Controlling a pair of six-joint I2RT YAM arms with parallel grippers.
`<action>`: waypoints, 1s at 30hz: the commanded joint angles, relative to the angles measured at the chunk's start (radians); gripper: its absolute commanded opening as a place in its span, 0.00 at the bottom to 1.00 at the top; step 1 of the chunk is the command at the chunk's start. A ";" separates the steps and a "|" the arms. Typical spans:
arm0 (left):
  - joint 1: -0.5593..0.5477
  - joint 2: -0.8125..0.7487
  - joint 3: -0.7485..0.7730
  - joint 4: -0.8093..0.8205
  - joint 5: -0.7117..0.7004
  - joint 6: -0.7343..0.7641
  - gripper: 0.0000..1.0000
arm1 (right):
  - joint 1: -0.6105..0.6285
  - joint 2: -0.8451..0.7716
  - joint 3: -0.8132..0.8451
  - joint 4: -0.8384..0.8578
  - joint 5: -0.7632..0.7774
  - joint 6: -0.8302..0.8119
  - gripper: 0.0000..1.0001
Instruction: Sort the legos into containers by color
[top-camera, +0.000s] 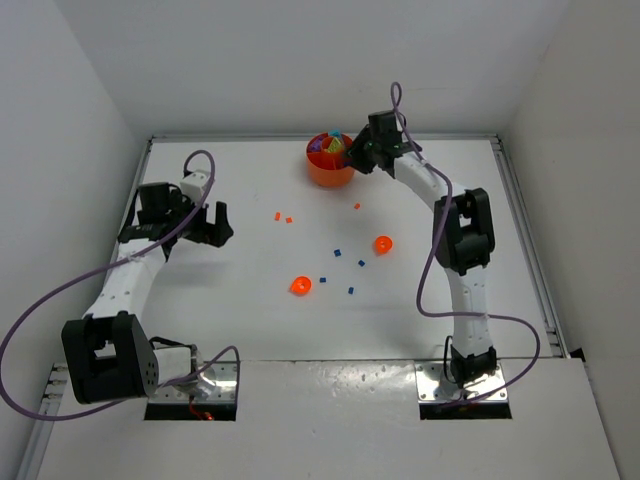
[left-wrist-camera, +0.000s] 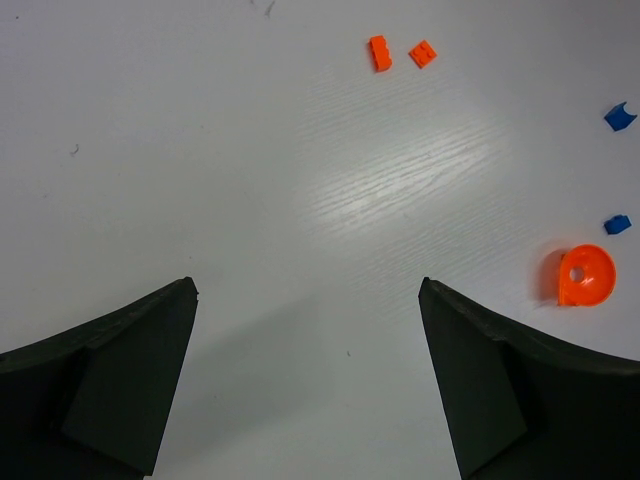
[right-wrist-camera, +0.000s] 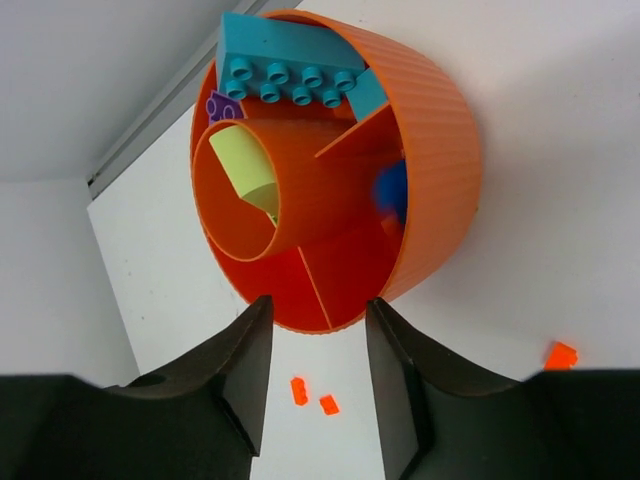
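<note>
Legos (right-wrist-camera: 290, 60) in the dish (right-wrist-camera: 440, 150) hide partly behind dividers (right-wrist-camera: 350, 132); left fingers (left-wrist-camera: 120, 390) and right fingers (right-wrist-camera: 230, 390) both spread, empty.

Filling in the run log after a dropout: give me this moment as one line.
left fingers open, empty, over table | right fingers open at dish rim | dish holds cyan brick, lime piece | loose: orange pieces, blue pieces

**Bright, even light; mild glare**

Overhead light floods the white counter (left-wrist-camera: 150, 120) evenly. In the left wrist view a soft glare patch shines mid-counter, and shadows are faint. The left tool (left-wrist-camera: 308, 295) reads near-black, detail lost.
</note>
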 joint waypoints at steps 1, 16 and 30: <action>-0.006 -0.030 -0.004 0.022 0.002 0.006 1.00 | 0.007 0.005 0.056 0.064 -0.029 -0.020 0.43; -0.112 -0.076 0.018 -0.128 0.180 0.140 1.00 | -0.013 -0.291 -0.092 0.010 -0.185 -0.690 0.48; -0.738 0.215 0.071 -0.174 -0.001 0.269 0.70 | -0.063 -0.906 -0.874 -0.094 0.184 -1.122 0.49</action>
